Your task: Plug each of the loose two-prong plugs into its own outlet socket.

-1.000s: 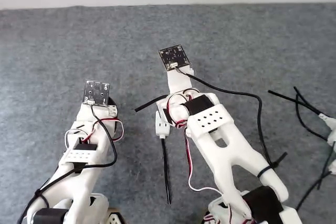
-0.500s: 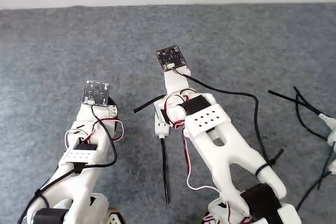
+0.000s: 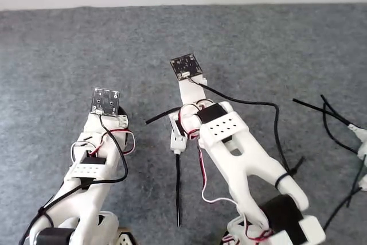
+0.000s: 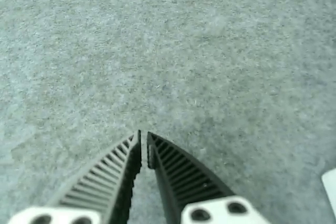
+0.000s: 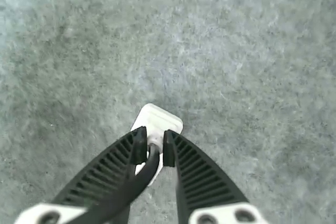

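White plug (image 5: 156,120) has moved slightly down since a second ago, carried by right gripper (image 5: 153,142), black cord (image 3: 178,193) dragged along. You've got plug pinched at its cord end, fingers narrow, over grey mat (image 3: 258,44). Left gripper (image 4: 144,139) near plug, fingers pressed together, holding nothing. Loose cords (image 3: 335,124) well apart from plug.

mat (image 3: 275,44): grey felt-like cloth, rough, matt
plug (image 5: 157,120): white plastic, smooth, slight sheen
right gripper (image 5: 153,141): black ribbed plastic, matt
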Robot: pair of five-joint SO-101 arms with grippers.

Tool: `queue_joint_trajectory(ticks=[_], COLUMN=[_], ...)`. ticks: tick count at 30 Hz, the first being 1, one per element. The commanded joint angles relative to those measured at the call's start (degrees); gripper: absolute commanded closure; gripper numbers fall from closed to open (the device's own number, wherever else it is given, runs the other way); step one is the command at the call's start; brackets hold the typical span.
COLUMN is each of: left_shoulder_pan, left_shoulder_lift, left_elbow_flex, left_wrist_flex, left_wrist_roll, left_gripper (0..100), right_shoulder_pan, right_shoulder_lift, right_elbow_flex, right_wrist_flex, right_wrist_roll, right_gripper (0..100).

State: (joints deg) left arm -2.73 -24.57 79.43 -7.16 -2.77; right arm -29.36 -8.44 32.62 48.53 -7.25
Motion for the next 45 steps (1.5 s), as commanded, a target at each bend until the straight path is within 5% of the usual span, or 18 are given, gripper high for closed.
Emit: queue_joint_trajectory(ticks=[1,16,23,38,45], left_shoulder_pan=[-0.26,-0.79,-0.79,-0.7,-0.7], left_shoulder_lift=[-1.32,-1.32,-1.32,-1.32,-1.32], left_elbow_flex=[-0.22,-0.22,-0.22,-0.22,-0.22], left_wrist_flex=[-1.49,-1.49,-1.49,-1.41,-1.41], left_wrist_roll=[0.26,0.26,0.26,0.18,0.18], left_gripper=[98,98,98,98,98], right_shoulder_pan=[-0.66,-2.86,-4.35,-8.48,-8.57], right_shoulder_lift=[2.86,8.57,8.57,13.58,23.43], right_elbow_flex=[-3.34,-6.15,-10.73,-9.14,-19.78], right_wrist_flex=[1.1,1.98,6.46,5.14,11.91], right_wrist_roll=[0.62,2.99,4.92,1.23,1.05], right_gripper=[99.1,98.3,77.7,77.2,78.6])
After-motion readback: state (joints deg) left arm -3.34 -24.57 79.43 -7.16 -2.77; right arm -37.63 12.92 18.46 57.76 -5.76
